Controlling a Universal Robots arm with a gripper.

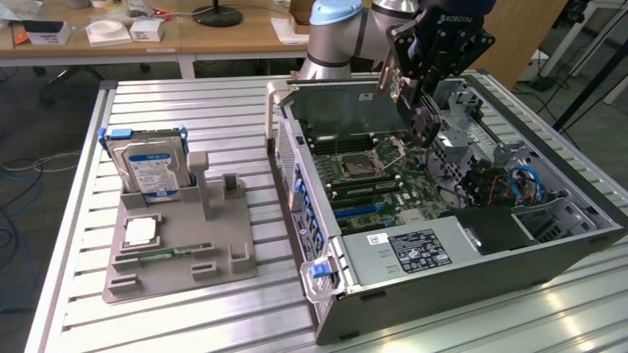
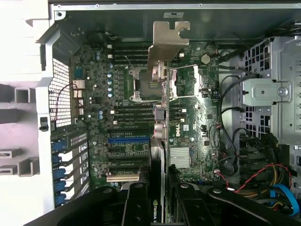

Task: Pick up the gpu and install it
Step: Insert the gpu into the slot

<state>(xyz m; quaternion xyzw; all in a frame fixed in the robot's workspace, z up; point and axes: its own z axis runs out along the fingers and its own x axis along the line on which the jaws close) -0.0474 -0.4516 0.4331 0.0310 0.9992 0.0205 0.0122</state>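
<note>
Behind the slatted aluminium table [image 1: 196, 110] stands a wooden desk [image 1: 235, 40] bearing white boxes [image 1: 108, 31] and a black round base [image 1: 217, 15]. Off the table's edge at the exterior view's left, blue cables [image 1: 22, 193] trail over grey floor [image 1: 40, 125].

Bright even room light, glare on metal table [image 1: 569, 309], computer case [image 1: 490, 287] interior dim

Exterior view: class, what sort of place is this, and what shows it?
Probably a robotics lab or workshop: a robot arm over an open computer case, a slatted metal table, cluttered wooden desks behind.
</note>
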